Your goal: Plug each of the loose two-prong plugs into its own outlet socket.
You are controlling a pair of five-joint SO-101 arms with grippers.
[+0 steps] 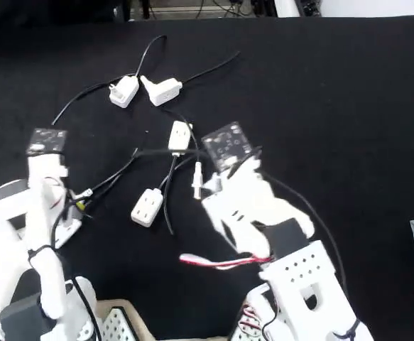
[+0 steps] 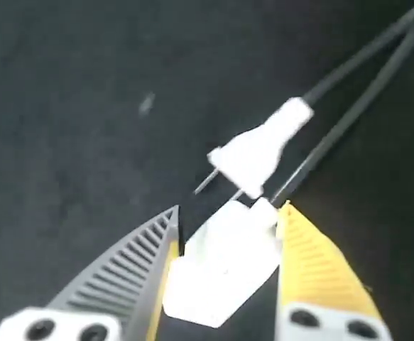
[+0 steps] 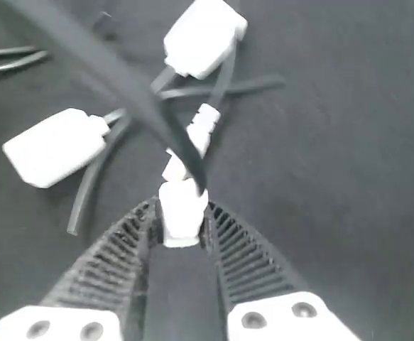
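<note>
Right gripper (image 3: pixel 182 206): jaws almost closed, clamped on a slim white plug (image 3: pixel 182 217) whose body runs out past the tips. A black cable (image 3: pixel 121 92) crosses over it just ahead of the jaws. Farther out on the worktop (image 1: pixel 349 106) lie two outlet sockets, the near socket (image 3: pixel 54 145) off to one side and the far socket (image 3: pixel 205 35) straight beyond.

Left gripper (image 2: pixel 229 209): jaws part-open, pressed against both sides of a white body (image 2: pixel 224 266) — plug or socket, cannot tell. Just past the tips lies a loose two-prong plug (image 2: pixel 253 153), prongs bare.

Rear sockets (image 1: pixel 123 91) — a pair, side by side, well apart from both grippers.
</note>
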